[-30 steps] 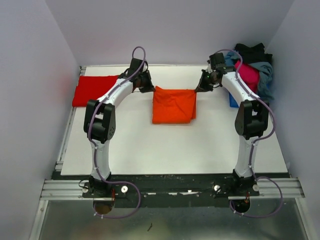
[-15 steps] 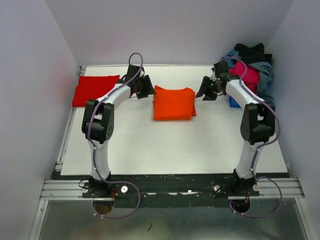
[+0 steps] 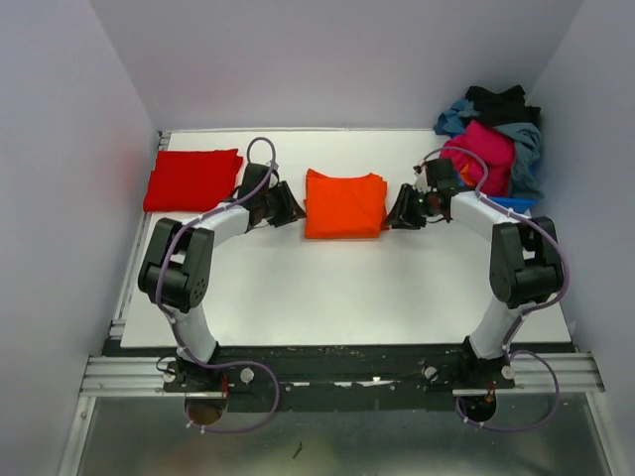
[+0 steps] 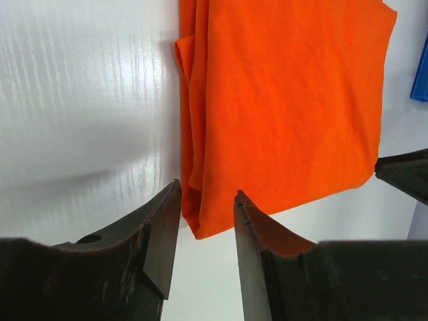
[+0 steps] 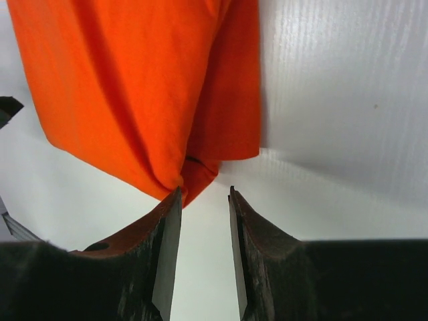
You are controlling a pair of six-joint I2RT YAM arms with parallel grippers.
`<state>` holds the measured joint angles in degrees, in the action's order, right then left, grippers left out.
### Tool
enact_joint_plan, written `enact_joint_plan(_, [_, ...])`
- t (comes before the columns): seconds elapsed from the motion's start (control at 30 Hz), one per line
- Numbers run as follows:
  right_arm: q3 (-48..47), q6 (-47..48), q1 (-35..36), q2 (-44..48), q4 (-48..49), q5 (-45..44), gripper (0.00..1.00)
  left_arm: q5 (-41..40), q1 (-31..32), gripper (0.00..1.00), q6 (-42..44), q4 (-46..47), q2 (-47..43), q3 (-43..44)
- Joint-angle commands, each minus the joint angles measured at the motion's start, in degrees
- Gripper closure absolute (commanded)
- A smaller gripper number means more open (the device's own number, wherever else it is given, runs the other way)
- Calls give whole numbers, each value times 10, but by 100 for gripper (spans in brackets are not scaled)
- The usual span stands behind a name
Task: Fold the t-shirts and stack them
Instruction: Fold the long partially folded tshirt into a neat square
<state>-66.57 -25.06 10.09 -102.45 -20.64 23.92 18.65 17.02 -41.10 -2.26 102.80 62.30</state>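
The orange t-shirt (image 3: pixel 343 203) lies folded on the table (image 3: pixel 327 288), near the middle of its far edge. The left gripper (image 3: pixel 289 206) and right gripper (image 3: pixel 401 212) flank it (both with jaws parted, just beside its side edges). A folded red t-shirt (image 3: pixel 191 178) sits at the far left corner.

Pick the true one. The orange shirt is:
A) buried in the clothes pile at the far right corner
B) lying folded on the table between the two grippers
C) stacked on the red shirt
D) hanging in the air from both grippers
B: the orange shirt lies flat and folded on the table, with the left gripper and right gripper low at its two sides, jaws parted.
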Motion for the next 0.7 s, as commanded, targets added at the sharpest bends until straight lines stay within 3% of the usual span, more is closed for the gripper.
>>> enact_joint_plan(0.0, [-6, -4, 4, -20, 53, 49, 57, 35, 4, 53, -6, 53, 20, -1])
enact_joint_plan(0.4, [-22, -11, 12, -64, 63, 103, 60, 70, 12, 62, -13, 67, 55, 9])
enact_joint_plan(0.5, [-16, -15, 12, -60, 68, 116, 71, 79, 14, 66, -16, 74, 53, 4])
enact_joint_plan(0.57, [-14, -14, 12, -50, 67, 111, 88, 78, 14, 76, -15, 75, 50, -1])
enact_joint_plan(0.6, [-16, -13, 12, -47, 61, 105, 96, 78, 14, 86, -14, 76, 49, -3])
enact_joint_plan(0.67, [-29, -10, 13, -44, 43, 98, 99, 84, 14, 99, -14, 77, 49, -2])
